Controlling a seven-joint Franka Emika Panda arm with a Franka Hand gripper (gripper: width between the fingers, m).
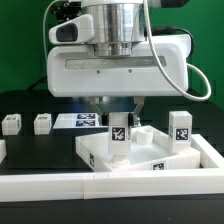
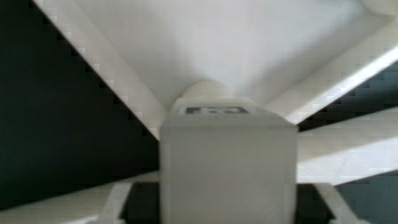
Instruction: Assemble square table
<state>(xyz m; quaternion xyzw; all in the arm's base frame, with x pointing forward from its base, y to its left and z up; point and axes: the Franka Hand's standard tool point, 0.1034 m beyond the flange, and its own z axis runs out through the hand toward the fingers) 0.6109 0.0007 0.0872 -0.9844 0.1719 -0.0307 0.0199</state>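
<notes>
The white square slab (image 1: 105, 157) lies flat in the middle, with a tag on its near edge. My gripper (image 1: 118, 117) hangs over it, shut on an upright white leg post (image 1: 118, 133) whose lower end is at the slab's top face. In the wrist view the same leg post (image 2: 228, 150) fills the middle between my dark fingers (image 2: 141, 200), with the slab (image 2: 267, 50) beyond it. A second tagged leg post (image 1: 181, 128) stands upright at the slab's corner on the exterior view's right.
Two more leg posts (image 1: 12, 123) (image 1: 42, 122) lie on the black worktop at the exterior view's left. The marker board (image 1: 78, 121) lies behind the slab. A white rail (image 1: 120, 186) runs along the front and up the right side.
</notes>
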